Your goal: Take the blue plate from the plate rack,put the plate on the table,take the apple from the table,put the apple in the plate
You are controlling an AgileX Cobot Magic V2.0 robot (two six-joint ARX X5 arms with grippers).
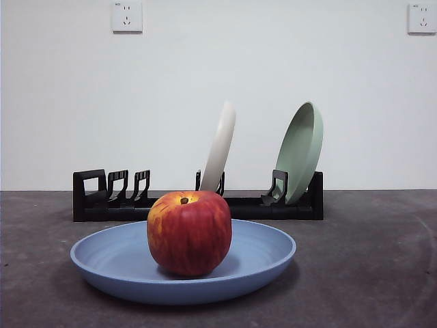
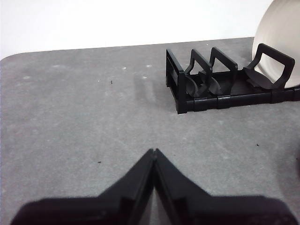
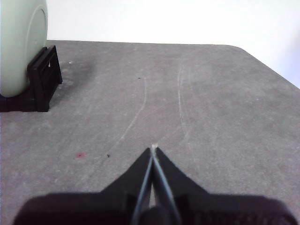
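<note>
The round red, yellow-streaked apple [image 1: 189, 232] is seated in the wide matte light-blue plate [image 1: 123, 263], laid on the dark grey bench [image 1: 369, 273] near the long black plastic rack [image 1: 239, 207]. Left tool [image 2: 153, 152] and right tool [image 3: 153, 149] are held pressed together, empty, above bare bench.

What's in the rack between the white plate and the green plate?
Nothing: in the front view, the plate rack shows only an unfilled stretch of low black rail between the cream-white plate and the pale green plate, with white wall behind.

Table [image 1: 382, 273]; plate [image 1: 123, 263]; rack [image 1: 89, 198]
</note>
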